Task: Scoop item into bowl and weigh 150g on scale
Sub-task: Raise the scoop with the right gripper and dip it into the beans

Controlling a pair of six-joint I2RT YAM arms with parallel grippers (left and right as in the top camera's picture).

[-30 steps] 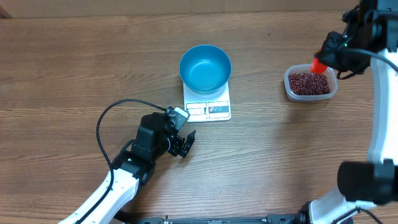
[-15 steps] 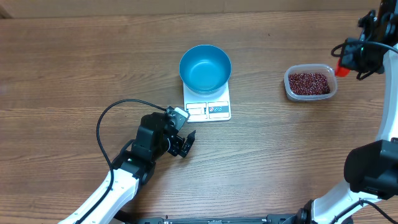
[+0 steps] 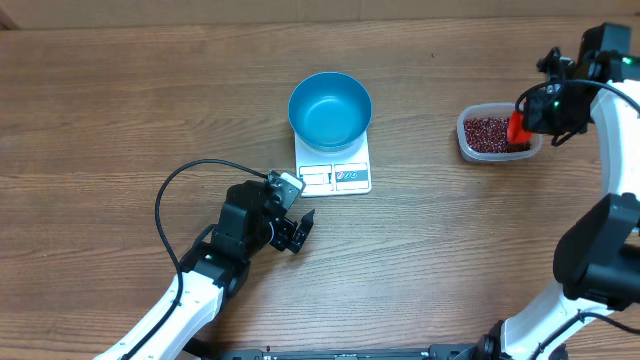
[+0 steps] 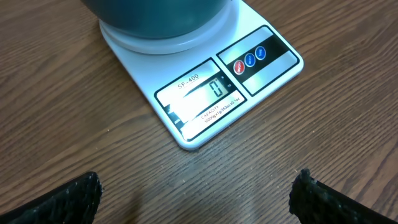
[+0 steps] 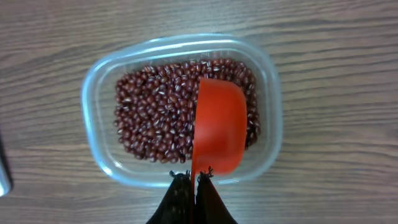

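The task is at its very start, and none of the weighing is done. The teal bowl (image 3: 330,108) sits on the white kitchen scale (image 3: 334,175) near the middle of the bench (image 3: 120,100). Its inside is bare blue, with no beans in it. In the left wrist view the scale's display (image 4: 214,88) reads 0, so nothing counts toward the 150 g target.

All the dark red beans (image 5: 155,118) lie in the clear plastic tub (image 5: 93,81), well apart from the bowl toward the right side of the bench. The right tool (image 5: 193,182) is pinched narrow on the handle of a red scoop (image 5: 217,124). The scoop is turned on edge over the right half of the tub, still above the beans and on its way down. No beans show on its visible surface, and I cannot tell whether any are gathered behind it.

The left tool (image 4: 193,199) stands wide and holds nothing. It rests near the front edge of the scale, facing the display.

As I judge it, every stage is left. The scoop must be loaded, carried across to the bowl and tipped in, likely several times. The last portions will need trimming until the display shows 150.
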